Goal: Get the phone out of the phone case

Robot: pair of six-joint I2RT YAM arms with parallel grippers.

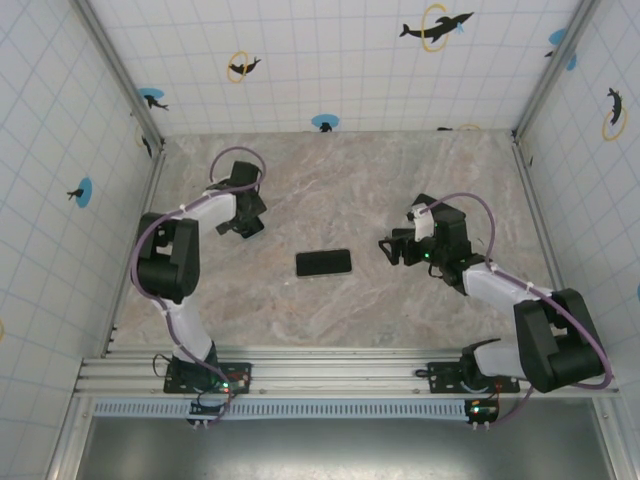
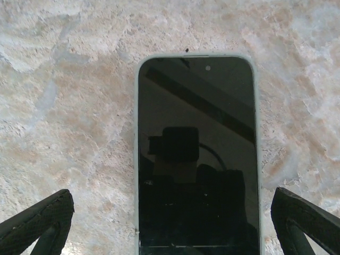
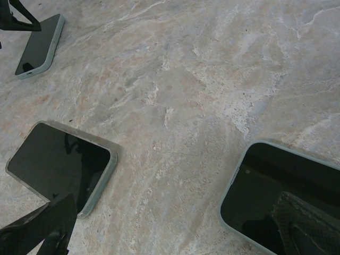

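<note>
**Both grippers open over cased phones, nothing gripped yet**

Toward the left edge of the table point(image 1: 330, 180), the left gripper point(image 1: 243, 220) hangs with its jaws spread wide and empty. Seen from its wrist, its fingers point(image 2: 45, 215) stand either side of the near end of the left phone point(image 2: 196, 159). That phone lies flat, screen up, in a pale case point(image 2: 136, 170), and neither finger touches it. I judge the step in hand to be settling onto this phone. To do it well, come down square to the long edges and close on the case's sides, not on the glass. That leaves the thin lip around the screen free to be peeled back, one corner first.

At mid-table the middle phone point(image 1: 323, 263) lies screen up in a similar case, apart from both grippers.

Toward the right edge, the right gripper point(image 1: 395, 248) is also wide open with nothing in it. The right phone point(image 3: 287, 191) lies screen up under one finger point(image 3: 305, 223). This gripper would probably serve best pinning a case down while the other works the phone out. A soft case will likely flex under a light pinch.

No brand, label or writing can be read. The screens are dark, and the wall stickers point(image 1: 435, 28) are only sea animals in rings.
</note>
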